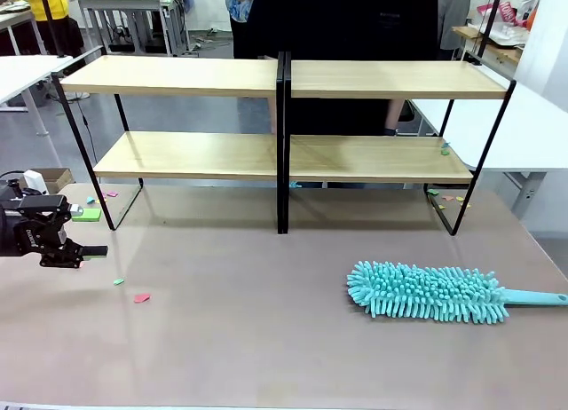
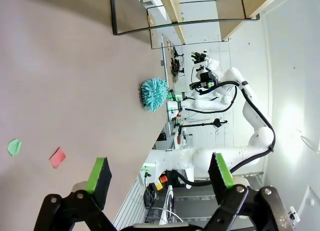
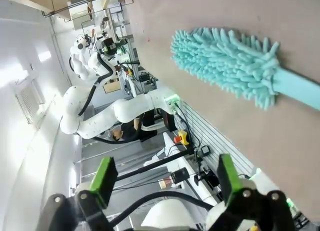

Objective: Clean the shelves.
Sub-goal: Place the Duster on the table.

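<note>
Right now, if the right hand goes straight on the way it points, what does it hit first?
Likely the other white arm's base: the open right hand looks toward it by the table's edge, nothing between. Depth is unclear.

White jointed arms, black cables; black jaws carry green pads.

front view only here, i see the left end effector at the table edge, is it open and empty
Observer: Yes, the left end effector stands open with nothing between its pads.
Operator: and the right one
Observer: The right end effector is open too, hovering near the duster.
Operator: is the duster touching the shelves
Observer: No, it lies on the tabletop, apart from the shelves.
</note>
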